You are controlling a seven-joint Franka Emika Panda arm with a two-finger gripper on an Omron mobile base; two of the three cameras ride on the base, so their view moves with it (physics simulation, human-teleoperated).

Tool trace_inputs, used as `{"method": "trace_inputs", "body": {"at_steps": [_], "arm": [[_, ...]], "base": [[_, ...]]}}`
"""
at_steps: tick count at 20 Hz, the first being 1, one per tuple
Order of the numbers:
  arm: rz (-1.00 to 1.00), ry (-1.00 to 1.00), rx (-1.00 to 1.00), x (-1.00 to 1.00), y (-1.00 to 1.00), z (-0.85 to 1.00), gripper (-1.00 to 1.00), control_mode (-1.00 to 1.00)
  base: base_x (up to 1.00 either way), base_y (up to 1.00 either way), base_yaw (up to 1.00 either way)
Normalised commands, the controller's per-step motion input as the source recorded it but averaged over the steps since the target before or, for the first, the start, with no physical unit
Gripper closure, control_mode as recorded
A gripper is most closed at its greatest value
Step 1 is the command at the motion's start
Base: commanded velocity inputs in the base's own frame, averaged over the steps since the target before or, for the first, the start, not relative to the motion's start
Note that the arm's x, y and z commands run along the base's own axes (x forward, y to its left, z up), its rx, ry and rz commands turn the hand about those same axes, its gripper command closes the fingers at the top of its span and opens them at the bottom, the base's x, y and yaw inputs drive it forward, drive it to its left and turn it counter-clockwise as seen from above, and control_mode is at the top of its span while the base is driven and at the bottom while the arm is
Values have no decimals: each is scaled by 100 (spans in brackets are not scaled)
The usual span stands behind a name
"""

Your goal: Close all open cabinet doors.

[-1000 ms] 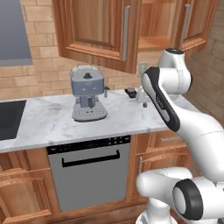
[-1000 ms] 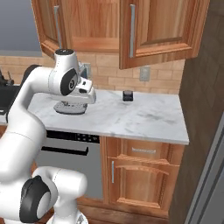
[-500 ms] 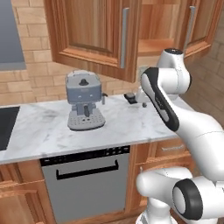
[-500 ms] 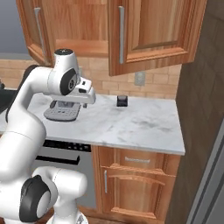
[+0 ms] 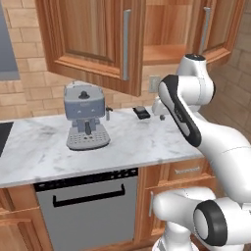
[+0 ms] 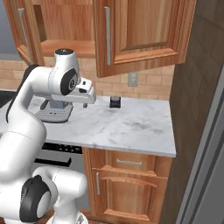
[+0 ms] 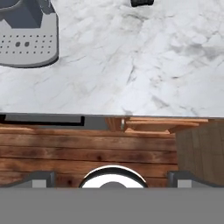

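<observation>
A: Overhead, which cabinet doors stand open?

B: From left to right: the left cabinet door [image 5: 98, 41] hangs ajar above the grey coffee machine [image 5: 86, 115]; the right cabinet door [image 5: 215, 27] is swung outward by the wall.

A: And below?

B: A marble counter [image 5: 127, 142] carries a small black object [image 5: 141, 112] near the backsplash. The gripper [image 7: 112, 177] hovers above the counter's front edge, fingers spread wide, holding nothing.
</observation>
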Motion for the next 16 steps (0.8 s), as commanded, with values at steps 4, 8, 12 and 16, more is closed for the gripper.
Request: {"method": "trace_inputs", "body": {"at_steps": [4, 8, 12, 16], "arm": [[0, 0, 0, 0, 0, 0, -100, 100], [0, 0, 0, 0, 0, 0, -100, 100], [0, 0, 0, 0, 0, 0, -100, 100], [0, 0, 0, 0, 0, 0, -100, 100]], "base": [[38, -13, 0], [34, -4, 0], [29, -1, 0], [29, -5, 0]]}}
